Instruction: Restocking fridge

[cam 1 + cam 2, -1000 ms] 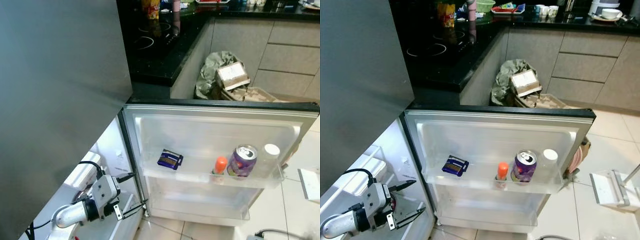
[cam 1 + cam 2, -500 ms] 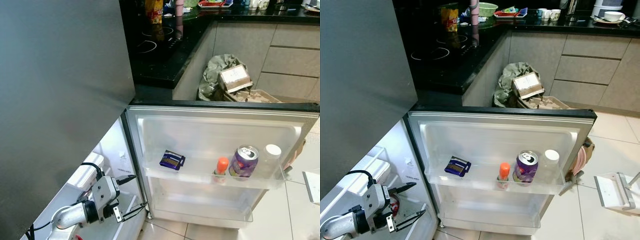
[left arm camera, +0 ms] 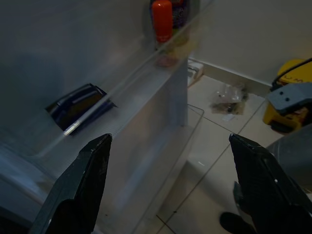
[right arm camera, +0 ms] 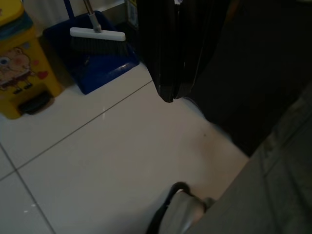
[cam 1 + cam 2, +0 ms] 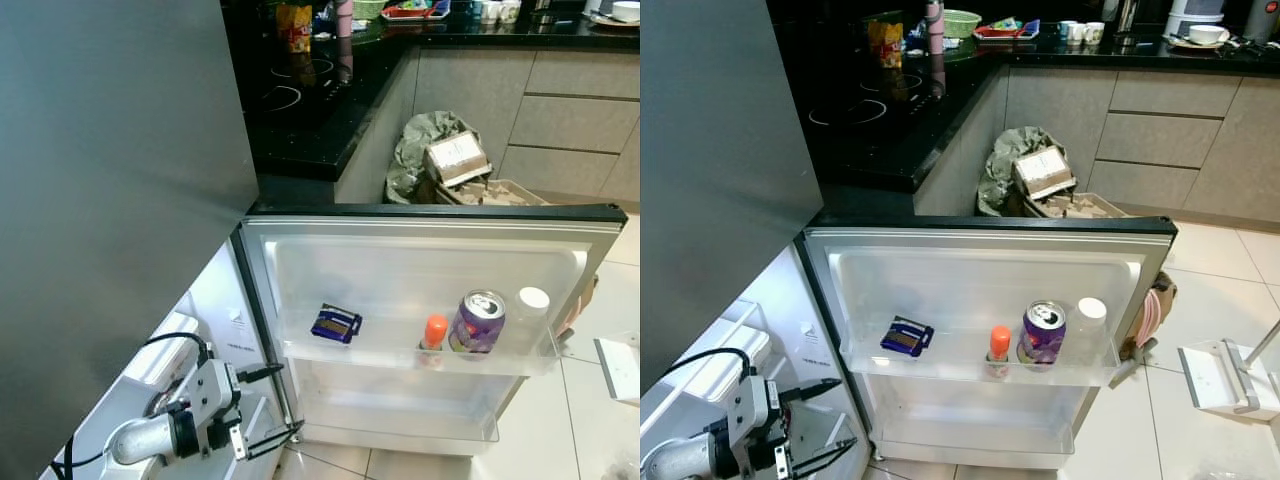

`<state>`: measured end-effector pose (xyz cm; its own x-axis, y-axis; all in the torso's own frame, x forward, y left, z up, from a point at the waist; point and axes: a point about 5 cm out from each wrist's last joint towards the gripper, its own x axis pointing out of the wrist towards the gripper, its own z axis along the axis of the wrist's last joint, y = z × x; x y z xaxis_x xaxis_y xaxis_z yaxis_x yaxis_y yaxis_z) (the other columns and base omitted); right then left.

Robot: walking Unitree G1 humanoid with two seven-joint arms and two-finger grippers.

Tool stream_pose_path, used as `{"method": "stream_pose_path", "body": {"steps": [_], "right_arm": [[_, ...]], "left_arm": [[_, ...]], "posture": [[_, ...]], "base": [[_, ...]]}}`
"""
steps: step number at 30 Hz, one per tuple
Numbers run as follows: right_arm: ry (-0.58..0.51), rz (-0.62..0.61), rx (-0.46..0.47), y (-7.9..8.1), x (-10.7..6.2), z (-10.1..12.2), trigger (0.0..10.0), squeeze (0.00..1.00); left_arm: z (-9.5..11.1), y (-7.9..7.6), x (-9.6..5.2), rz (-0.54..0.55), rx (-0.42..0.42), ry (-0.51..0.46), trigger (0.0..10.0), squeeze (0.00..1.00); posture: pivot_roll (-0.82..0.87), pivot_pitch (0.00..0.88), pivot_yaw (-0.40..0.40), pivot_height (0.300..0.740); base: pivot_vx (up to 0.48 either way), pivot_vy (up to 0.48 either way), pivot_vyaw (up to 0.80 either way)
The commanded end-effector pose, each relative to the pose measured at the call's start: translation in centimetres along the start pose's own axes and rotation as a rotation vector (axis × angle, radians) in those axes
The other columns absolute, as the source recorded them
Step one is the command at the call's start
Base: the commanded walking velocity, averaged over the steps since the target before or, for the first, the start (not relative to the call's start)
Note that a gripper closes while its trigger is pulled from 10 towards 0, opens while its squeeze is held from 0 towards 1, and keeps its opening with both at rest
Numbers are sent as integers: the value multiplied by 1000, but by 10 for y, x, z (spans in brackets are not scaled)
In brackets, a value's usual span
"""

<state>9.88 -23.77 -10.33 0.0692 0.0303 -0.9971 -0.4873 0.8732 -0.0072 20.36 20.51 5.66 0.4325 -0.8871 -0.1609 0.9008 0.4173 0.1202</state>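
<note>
The fridge door [image 5: 430,213] stands open towards me. Its upper door shelf [image 5: 400,358] holds a blue packet [image 5: 337,323], an orange-capped bottle [image 5: 435,335], a purple can [image 5: 477,322] and a white-capped bottle [image 5: 531,305]. My left gripper [image 5: 285,400] is low at the left, by the door's hinge side and below the shelf. It is open and holds nothing. In the left wrist view its fingers [image 3: 83,185] frame the shelf, with the blue packet [image 3: 78,107] and the orange-capped bottle [image 3: 162,19] beyond.
The grey fridge front [image 5: 110,200] rises on the left. Behind the door are a black cooktop counter [image 5: 300,110] and a bag with a cardboard box [image 5: 455,155]. The right wrist view shows white floor tiles, a yellow bin [image 4: 22,73] and a blue dustpan [image 4: 97,53].
The head view has shifted slightly. My left gripper sits a little lower than before, still open beside the hinge. The shelf items have not moved.
</note>
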Motion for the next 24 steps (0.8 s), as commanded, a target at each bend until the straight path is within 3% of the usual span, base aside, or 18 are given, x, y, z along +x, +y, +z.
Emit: {"method": "stream_pose_path", "body": {"steps": [1, 3, 8, 11, 15, 18, 19, 20, 21, 24], "right_arm": [[-20, -5, -2, 0, 0, 6, 10000, 0], [-25, -14, -6, -1, 0, 10, 10000, 0], [-38, -32, -21, -2, 0, 12, 10000, 0], [-24, -36, -22, 2, 1, 3, 10000, 0], [-13, -39, -27, 3, 2, -3, 10000, 0], [-2, -45, -28, 5, 3, -9, 10000, 0], [-2, -45, -28, 5, 3, -9, 10000, 0], [-5, -50, -28, 6, 3, -9, 10000, 0], [-5, -50, -28, 6, 3, -9, 10000, 0], [-17, -57, -27, 6, 3, -6, 10000, 0]], "left_arm": [[0, -2, -1, -29, -2, 18, 10000, 0], [-5, -4, 0, -33, -26, 37, 10000, 0], [-45, -16, 8, 70, -150, 161, 10000, 0], [-66, -25, 8, 136, -236, 244, 10000, 0], [-78, -32, 7, 194, -317, 285, 10000, 0], [-104, -49, 7, 325, -497, 398, 10000, 0], [-104, -49, 7, 325, -497, 398, 10000, 0], [-120, -61, 3, 429, -602, 487, 10000, 0], [-120, -61, 3, 429, -602, 487, 10000, 0], [-136, -76, -5, 565, -685, 638, 10000, 0]], "posture": [[-33, 0, 8, 740], [-34, 0, 8, 740], [-36, 0, 5, 740], [-34, 0, 3, 740], [-35, 0, 3, 740], [-35, 0, 2, 740], [-35, 0, 2, 740], [-37, 0, 4, 740], [-37, 0, 4, 740], [-37, 0, 8, 740]], "base": [[0, 0, 0], [0, 0, 0], [0, 0, 0], [0, 0, 0], [0, 0, 0], [0, 0, 0], [0, 0, 0], [0, 0, 0], [0, 0, 0], [0, 0, 0]]}}
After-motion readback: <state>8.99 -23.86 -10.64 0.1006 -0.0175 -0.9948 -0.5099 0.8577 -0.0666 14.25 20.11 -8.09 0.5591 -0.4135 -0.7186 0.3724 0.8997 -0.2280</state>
